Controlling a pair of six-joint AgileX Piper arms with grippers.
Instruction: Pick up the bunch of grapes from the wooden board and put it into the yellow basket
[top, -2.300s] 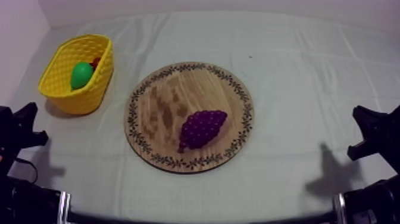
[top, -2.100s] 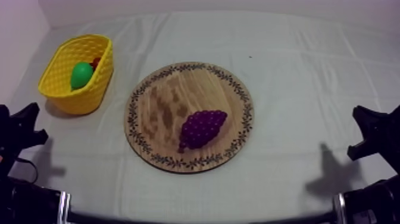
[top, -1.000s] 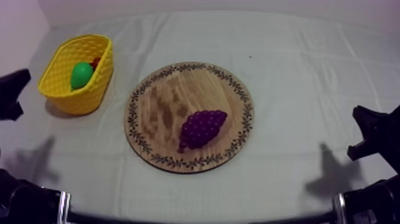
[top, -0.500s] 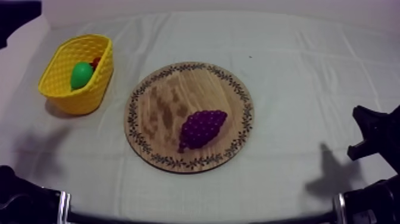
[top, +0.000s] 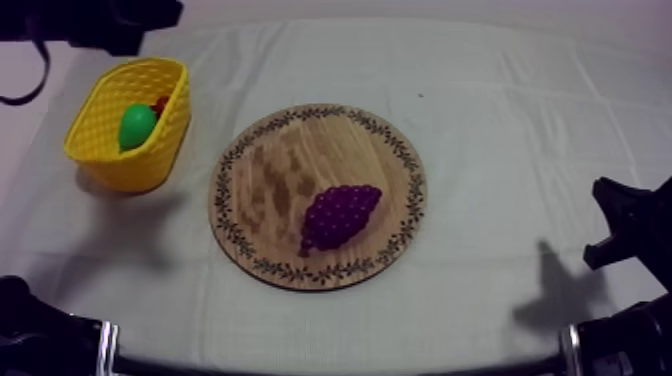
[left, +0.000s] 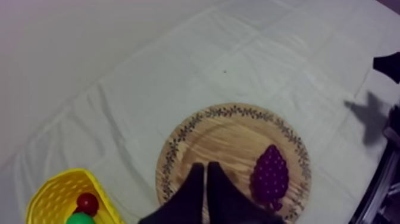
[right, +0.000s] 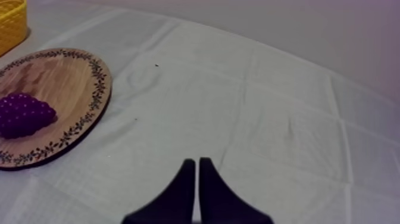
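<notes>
The purple bunch of grapes (top: 340, 215) lies on the round wooden board (top: 300, 150), on the part nearest the front edge of the table. The yellow basket (top: 100, 115) stands left of the board and holds a green pear (top: 137, 125) and a small red fruit (top: 160, 103). My left arm (top: 115, 15) reaches in at the upper left, beyond the basket. My left gripper (left: 205, 168) hangs high at the upper left, shut on nothing, with the grapes (left: 271, 176) to one side. My right gripper (right: 197, 162) is shut and rests low over bare cloth, far from the board (right: 65, 77).
Grey-white cloth covers the table, with wide bare room to the right of the board and behind it. The right arm (top: 625, 225) sits at the table's right edge. A pale wall runs along the back.
My left arm has risen from its low place at the left edge and swung to the upper left, behind the basket. The right arm, the grapes and the basket have not moved.
</notes>
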